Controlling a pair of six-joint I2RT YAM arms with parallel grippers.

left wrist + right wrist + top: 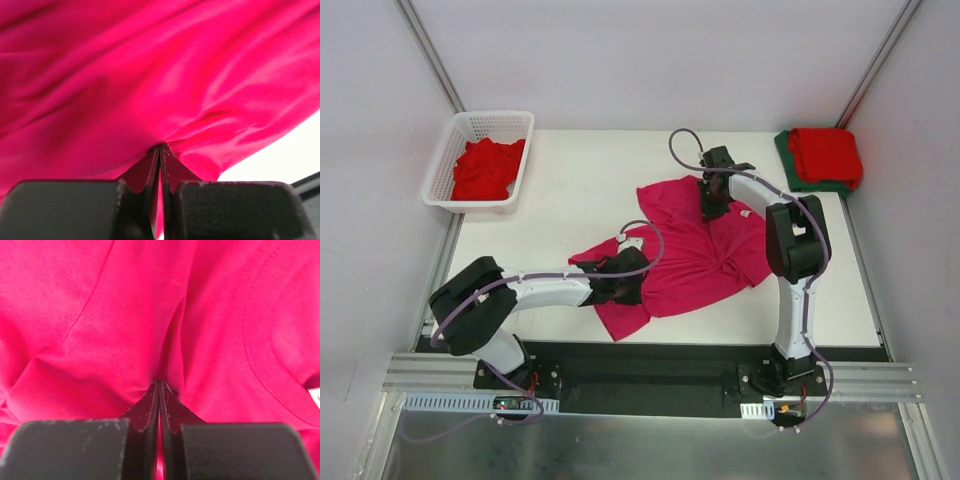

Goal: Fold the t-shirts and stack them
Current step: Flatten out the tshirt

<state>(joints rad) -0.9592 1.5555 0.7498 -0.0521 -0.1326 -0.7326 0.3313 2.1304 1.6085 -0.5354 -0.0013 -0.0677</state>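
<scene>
A magenta-pink t-shirt lies crumpled in the middle of the table. My left gripper sits at its near left edge, shut on a pinch of the cloth; in the left wrist view the fabric bunches into the closed fingertips. My right gripper is at the shirt's far side near the collar, shut on cloth as well. The collar seam and a white neck label show at the right of the right wrist view. A folded red t-shirt rests on a folded dark green one at the back right.
A white lattice basket stands at the back left with red t-shirts heaped in it. White walls close in the table on both sides and at the back. The arm bases sit on a black strip at the near edge.
</scene>
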